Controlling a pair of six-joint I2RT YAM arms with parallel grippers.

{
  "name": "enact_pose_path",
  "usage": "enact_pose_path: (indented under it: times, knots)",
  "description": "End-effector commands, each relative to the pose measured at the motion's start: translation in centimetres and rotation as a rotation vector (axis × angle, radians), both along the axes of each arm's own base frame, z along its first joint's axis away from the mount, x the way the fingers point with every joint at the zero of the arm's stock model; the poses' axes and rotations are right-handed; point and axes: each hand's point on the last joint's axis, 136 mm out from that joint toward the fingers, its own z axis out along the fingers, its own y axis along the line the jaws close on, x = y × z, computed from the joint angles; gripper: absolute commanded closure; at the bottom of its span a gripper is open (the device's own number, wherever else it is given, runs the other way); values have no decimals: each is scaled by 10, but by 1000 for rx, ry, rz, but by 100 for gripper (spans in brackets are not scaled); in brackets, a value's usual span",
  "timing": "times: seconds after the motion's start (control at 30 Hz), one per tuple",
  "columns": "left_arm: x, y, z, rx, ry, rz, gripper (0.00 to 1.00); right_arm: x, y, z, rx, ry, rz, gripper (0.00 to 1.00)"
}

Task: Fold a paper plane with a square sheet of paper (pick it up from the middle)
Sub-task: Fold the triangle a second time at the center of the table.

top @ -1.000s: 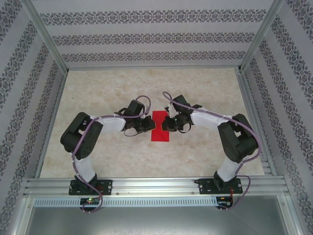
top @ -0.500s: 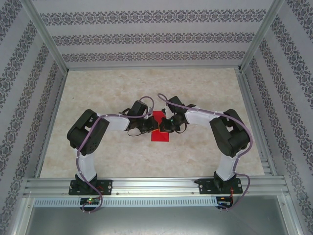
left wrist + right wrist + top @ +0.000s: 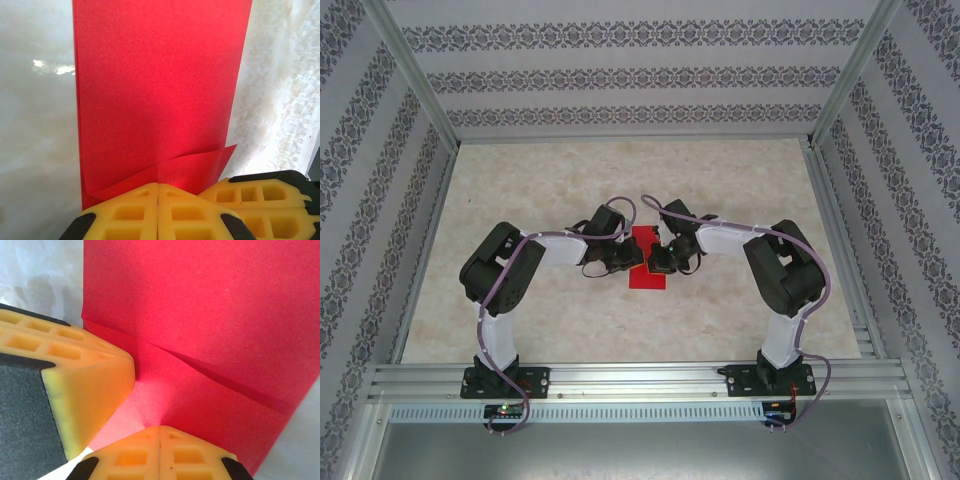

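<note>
Red paper (image 3: pixel 648 278) lies mid-frame on the table (image 3: pixel 570 315) in the top view, between both grippers. Left gripper (image 3: pixel 158 187), bottom centre, is closed tight, pinching the paper's raised edge; right gripper (image 3: pixel 159 430), bottom centre, is likewise clamped on a puckered fold

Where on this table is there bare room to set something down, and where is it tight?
Free: the far half of the table, between the red sheet and the back wall; also the near strip between sheet and arm bases. Crowded: the centre, where left tool and right tool meet, pinching the sheet.
</note>
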Motion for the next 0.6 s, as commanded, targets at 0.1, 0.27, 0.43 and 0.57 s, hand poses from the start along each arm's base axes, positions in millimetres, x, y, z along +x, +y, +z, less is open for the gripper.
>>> enact_pose_path:
  times: [0.1, 0.27, 0.43, 0.57]
  knots:
    - [-9, 23, -31, 157, 78, 60, 92, -41, -27, -6, -50, 76, 27, 96]
    - [-9, 22, -31, 153, 78, 58, 92, -66, -42, -8, -61, 115, 25, 95]
    - [-9, 20, -28, 143, 71, 46, 92, -55, -44, 8, -47, 61, 5, 95]
    - [-9, 15, -24, 112, 66, 34, 92, -26, -25, 38, 49, -49, -22, 95]
